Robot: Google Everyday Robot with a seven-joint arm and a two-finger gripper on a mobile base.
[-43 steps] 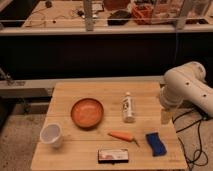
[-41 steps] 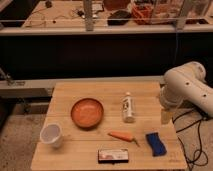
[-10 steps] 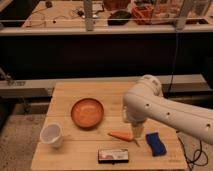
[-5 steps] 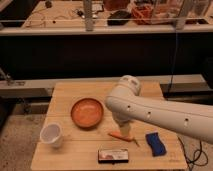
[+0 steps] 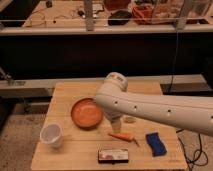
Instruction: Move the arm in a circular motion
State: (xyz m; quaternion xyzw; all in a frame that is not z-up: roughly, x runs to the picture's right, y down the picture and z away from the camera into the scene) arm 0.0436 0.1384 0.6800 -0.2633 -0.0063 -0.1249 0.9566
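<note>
The thick white arm (image 5: 150,106) with small dark dots reaches in from the right edge. Its rounded joint (image 5: 114,86) hangs over the middle of the wooden table (image 5: 65,92). The pale gripper (image 5: 116,124) seems to hang just below that joint, between the orange bowl (image 5: 85,112) and the carrot (image 5: 121,136). The arm covers most of the gripper. The small white bottle is almost wholly hidden behind the arm; only a pale bit (image 5: 130,119) shows below it.
A white cup (image 5: 51,135) stands at the front left. A blue sponge (image 5: 155,143) lies at the front right. A pale-topped flat packet (image 5: 113,155) with dark edges lies near the front edge. A dark railing and a cluttered bench stand behind the table.
The arm has swept left from the table's right edge to over its middle, and now covers the white bottle. The objects on the table have not moved.
</note>
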